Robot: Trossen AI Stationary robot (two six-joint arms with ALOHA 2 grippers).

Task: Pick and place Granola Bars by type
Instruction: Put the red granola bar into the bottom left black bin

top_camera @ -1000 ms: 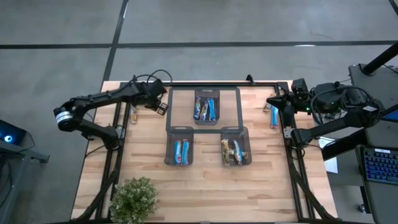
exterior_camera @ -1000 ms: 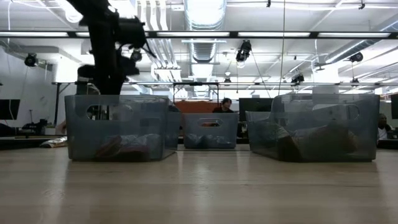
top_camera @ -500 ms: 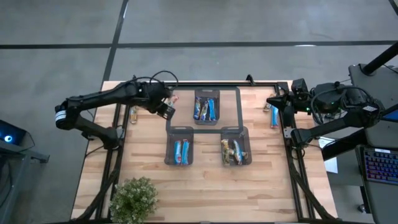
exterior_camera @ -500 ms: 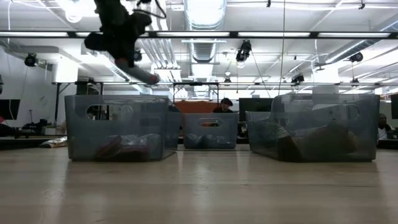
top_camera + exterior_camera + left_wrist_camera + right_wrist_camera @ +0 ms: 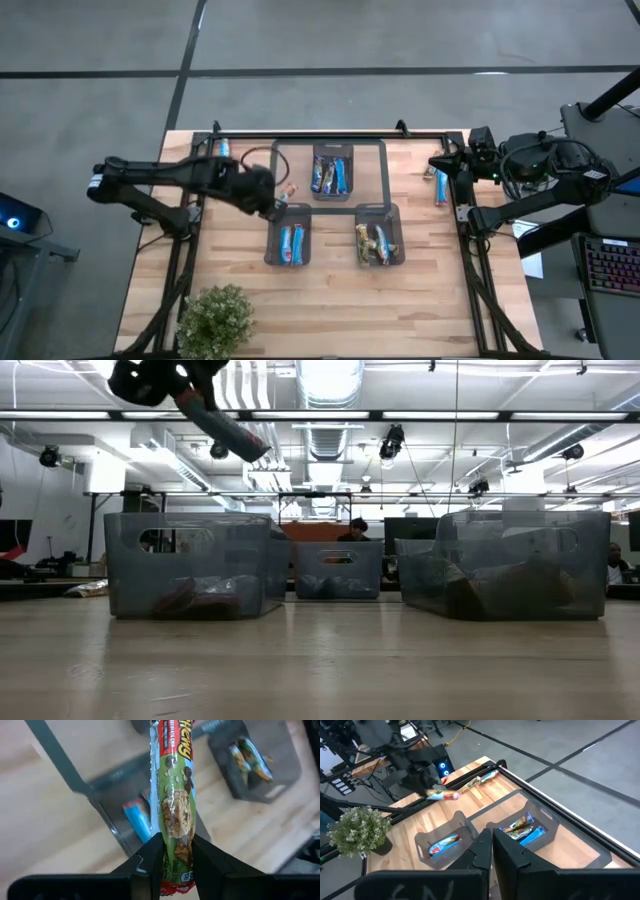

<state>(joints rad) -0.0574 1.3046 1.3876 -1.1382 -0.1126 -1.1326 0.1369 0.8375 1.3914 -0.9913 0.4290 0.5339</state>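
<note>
Right now I'm mid-carry: the left gripper (image 5: 272, 200) has its fingers (image 5: 150, 855) pinched partway shut on a granola bar (image 5: 172, 800), gripped near one end, so most of the bar sticks out ahead of the jaws. The wrapper has a red top band and a green main panel with a chocolate-chip granola bar picture. In the high view the bar (image 5: 287, 190) pokes out toward the far centre bin (image 5: 332, 172), hanging above the table just off the far left corner of the near left bin (image 5: 288, 240). In the low view the bar (image 5: 225, 430) is tilted and held well above the bin rims

Bin contents as I read them: the near left bin holds blue-and-red bars, the far centre bin holds mostly blue ones, and the near right bin (image 5: 379, 240) holds mixed brownish-gold ones. I can't match my bar's type to a bin for sure from here; the near right looks closest, but that's a guess

The right gripper (image 5: 441, 166) is parked shut at the table's right edge, empty as far as I can see, with a blue bar (image 5: 441, 187) lying just beside it. Another bar (image 5: 224, 148) lies at the far left edge

The next move, as I judge it, calls for carrying the bar over the matching bin, clearing the rim, lowering and opening the jaws
</note>
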